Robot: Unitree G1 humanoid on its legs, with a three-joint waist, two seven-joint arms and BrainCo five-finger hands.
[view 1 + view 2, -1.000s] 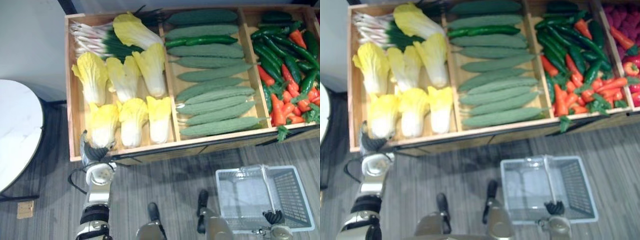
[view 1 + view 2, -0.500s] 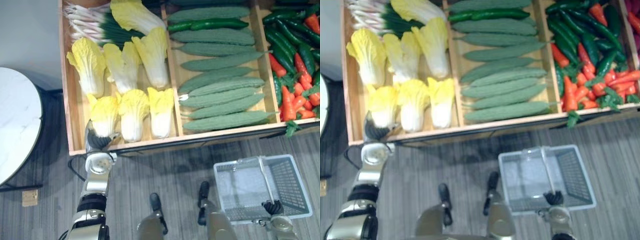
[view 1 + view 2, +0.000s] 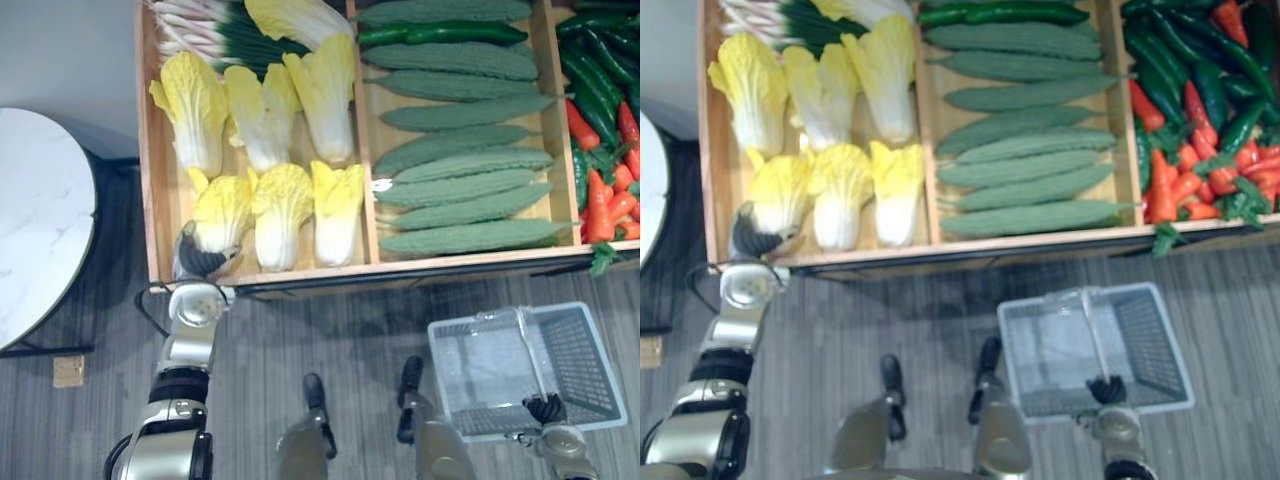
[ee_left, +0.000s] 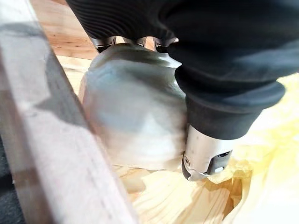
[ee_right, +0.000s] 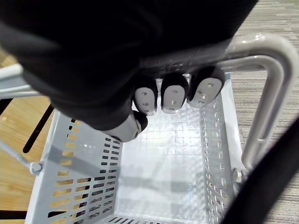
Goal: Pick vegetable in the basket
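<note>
Several yellow-and-white napa cabbages lie in the left compartment of a wooden crate (image 3: pixel 300 275). My left hand (image 3: pixel 200 262) is down on the front-left napa cabbage (image 3: pixel 222 210). In the left wrist view my fingers reach over its white base (image 4: pixel 131 116) and the thumb (image 4: pixel 203 158) presses its side, next to the crate's wooden wall. A white plastic basket (image 3: pixel 490 370) hangs above the floor at the lower right and holds nothing. My right hand (image 3: pixel 546 408) is shut on its handle (image 5: pixel 261 51), with the fingers (image 5: pixel 173 93) curled round the bar.
Bitter gourds (image 3: pixel 460 180) and a few cucumbers fill the crate's middle compartment. Green peppers and carrots (image 3: pixel 600 150) are at the right, scallions (image 3: pixel 220 30) at the back left. A round white table (image 3: pixel 35 220) stands to the left of the crate.
The camera has shifted, so the crate sits higher in the picture. My left hand's fingers have curled in round the front-left cabbage. The right hand still holds the basket handle.
</note>
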